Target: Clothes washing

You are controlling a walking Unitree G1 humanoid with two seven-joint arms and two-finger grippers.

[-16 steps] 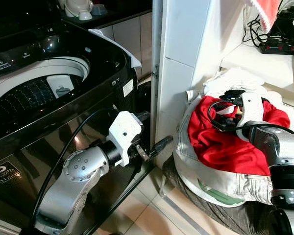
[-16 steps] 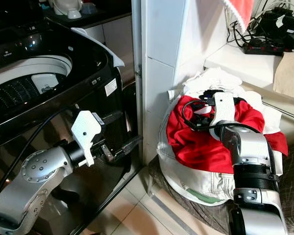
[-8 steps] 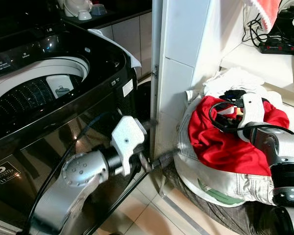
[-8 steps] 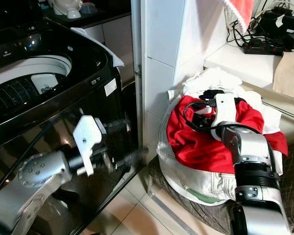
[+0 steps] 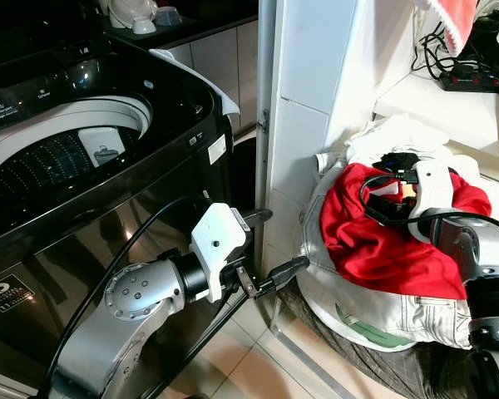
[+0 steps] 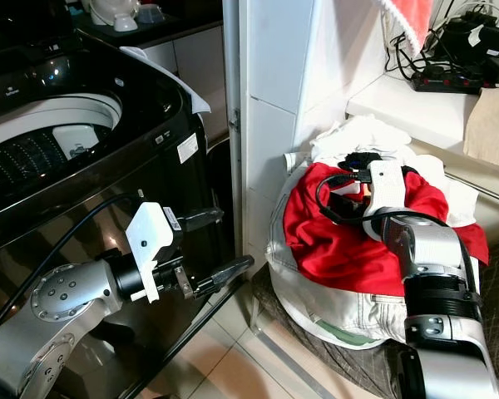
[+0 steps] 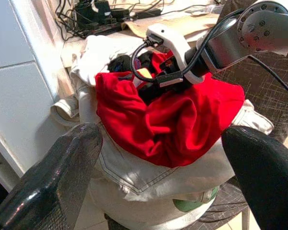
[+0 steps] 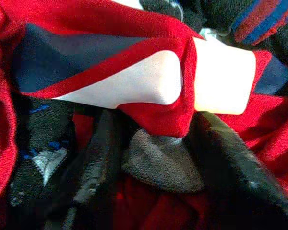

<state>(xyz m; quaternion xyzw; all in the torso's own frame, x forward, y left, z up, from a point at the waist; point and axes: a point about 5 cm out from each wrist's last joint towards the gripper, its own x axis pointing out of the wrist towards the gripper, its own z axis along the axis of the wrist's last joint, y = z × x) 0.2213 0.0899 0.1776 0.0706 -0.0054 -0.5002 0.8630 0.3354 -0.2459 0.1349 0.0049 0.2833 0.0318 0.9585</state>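
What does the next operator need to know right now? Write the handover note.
Left gripper: open, empty, low between the washing machine and the clothes pile.
Right gripper: fingers pushed down into the red garment on top of the pile; grip cannot be confirmed.
Machine lid is up, and no clothes can be seen in the visible part of the drum.
Done: nothing visibly loaded.
Left: lift the red garment, carry it to the drum, then the rest of the pile.

Between the washing machine and the tiled pillar we see only a narrow gap; the laundry heap (piled high) crowds a cloth-covered seat beyond it.
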